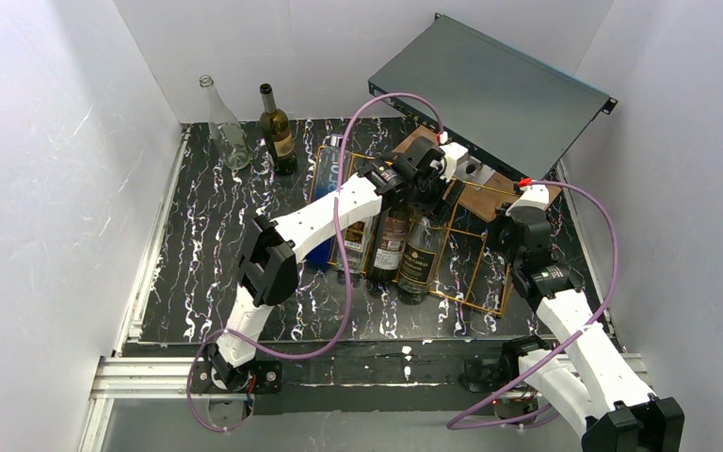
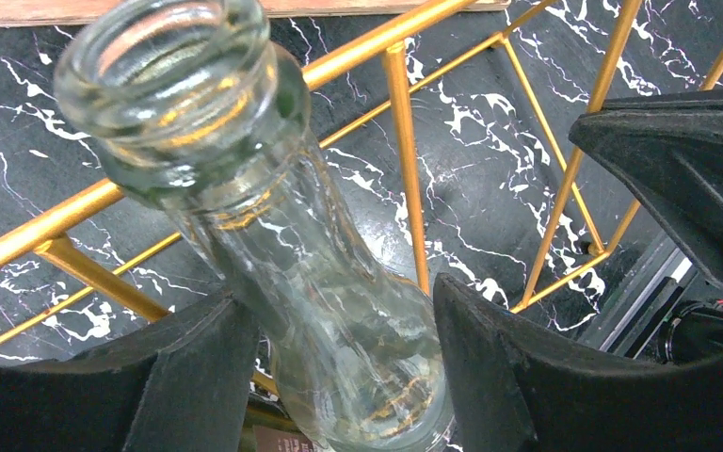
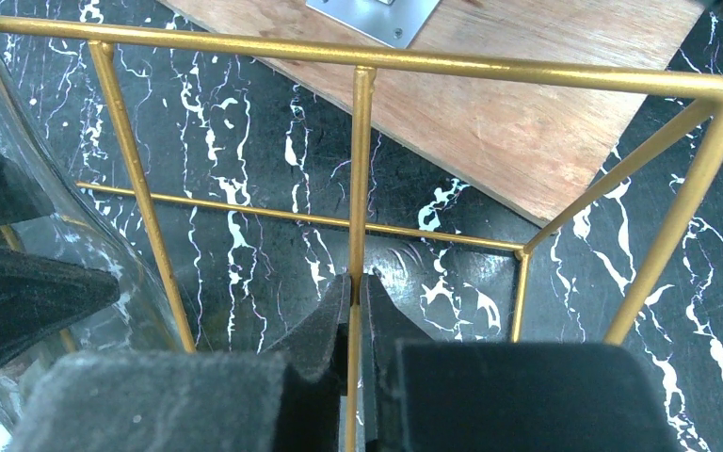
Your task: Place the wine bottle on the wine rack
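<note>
A: Where is the bottle (image 2: 339, 311) found?

B: It is laid in the rack (image 1: 466, 266), in a slot near the middle. In the top view its uncorked mouth is turned toward 12 o'clock and its labelled body toward 6 o'clock. Clear glass is seen at neck and shoulder.

A: How is it held?

B: It is straddled by the left gripper (image 2: 331, 292) where the neck widens. The fingers (image 2: 527, 377) are spread to either side. A strip of table (image 1: 198, 254) is seen between one finger and the glass, so the hold is judged released, not clenched.

A: And the right gripper (image 3: 355, 303)?

B: It is clamped on an upright rod of the rack, toward the rack's 3 o'clock end. The rod is pinched between the fingertips.

A: What is set beside the bottle?

B: A dark bottle (image 1: 391, 240) is laid in the next slot, at its 9 o'clock. Whether the two are touching cannot be told.

A: What is placed round the rack?

B: A board (image 3: 527, 122) is laid on the table at the rack's 1 o'clock, just beyond the top rail. A grey box (image 1: 490, 89) is propped against the walls farther out, also at 1 o'clock. At 10 o'clock a clear bottle (image 1: 224, 127) and a green bottle (image 1: 278, 137) are stood upright, side by side, apart from the rack.
</note>
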{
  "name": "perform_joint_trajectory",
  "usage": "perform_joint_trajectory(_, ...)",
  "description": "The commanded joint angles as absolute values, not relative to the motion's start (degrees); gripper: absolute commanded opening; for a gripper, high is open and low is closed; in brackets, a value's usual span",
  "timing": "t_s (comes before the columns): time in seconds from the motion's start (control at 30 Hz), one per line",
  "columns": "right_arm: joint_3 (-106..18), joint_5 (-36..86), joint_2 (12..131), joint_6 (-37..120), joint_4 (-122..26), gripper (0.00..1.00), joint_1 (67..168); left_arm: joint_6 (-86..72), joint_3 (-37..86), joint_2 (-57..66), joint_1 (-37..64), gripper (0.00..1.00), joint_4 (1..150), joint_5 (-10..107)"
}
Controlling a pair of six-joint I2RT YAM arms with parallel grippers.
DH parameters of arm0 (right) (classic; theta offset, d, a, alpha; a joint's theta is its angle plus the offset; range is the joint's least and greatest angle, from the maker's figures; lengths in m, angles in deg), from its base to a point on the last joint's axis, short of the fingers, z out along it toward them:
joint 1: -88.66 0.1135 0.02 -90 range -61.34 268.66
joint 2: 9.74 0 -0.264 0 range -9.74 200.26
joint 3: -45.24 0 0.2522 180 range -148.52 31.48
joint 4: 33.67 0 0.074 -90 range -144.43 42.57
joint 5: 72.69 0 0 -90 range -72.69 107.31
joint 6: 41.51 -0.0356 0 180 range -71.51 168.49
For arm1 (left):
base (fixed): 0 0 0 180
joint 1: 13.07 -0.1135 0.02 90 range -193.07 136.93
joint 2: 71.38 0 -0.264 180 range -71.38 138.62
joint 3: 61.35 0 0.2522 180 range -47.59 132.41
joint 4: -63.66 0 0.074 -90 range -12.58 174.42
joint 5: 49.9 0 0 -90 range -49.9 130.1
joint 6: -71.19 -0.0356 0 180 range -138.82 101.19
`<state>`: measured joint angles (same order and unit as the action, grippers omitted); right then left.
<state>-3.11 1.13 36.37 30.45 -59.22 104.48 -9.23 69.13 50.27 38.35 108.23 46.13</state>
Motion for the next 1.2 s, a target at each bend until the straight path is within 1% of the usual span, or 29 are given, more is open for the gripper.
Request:
perform_joint_trajectory(0.0, -0.64, 7.73, 37.28, 29.59, -63.69, 0.01, 105.54, -9.09, 70.01, 47.71, 37.92, 0.65, 111.52, 47.31)
perform_joint_trajectory(0.33, -0.39, 7.47, 37.44, 29.81, -63.28, 0.01, 105.49, -8.88, 71.44, 42.50, 37.86, 0.74, 112.25, 47.61)
perform_joint_trajectory(0.47, -0.18, 7.08, 37.80, 30.11, -62.84, 0.01, 105.49, -8.60, 72.37, 40.11, 37.79, 0.75, 113.39, 48.20)
perform_joint_trajectory(0.63, 0.14, 7.44, 37.60, 30.21, -62.47, 0.01, 105.60, -7.35, 70.64, 34.35, 37.53, 0.77, 113.56, 50.06)
perform_joint_trajectory(0.77, 0.13, 7.87, 37.14, 29.67, -62.91, 0.01, 105.63, -6.80, 65.66, 27.60, 37.08, 0.77, 112.81, 49.69)
perform_joint_trajectory(0.93, -0.94, 8.23, 36.53, 27.44, -65.31, 0.01, 105.71, -5.44, 54.97, 16.35, 36.03, 0.79, 109.24, 47.15)
perform_joint_trajectory(1.17, -0.45, 9.82, 34.06, 23.63, -67.78, 0.01, 105.72, -4.73, 43.39, 3.14, 34.79, 0.83, 106.26, 41.49)
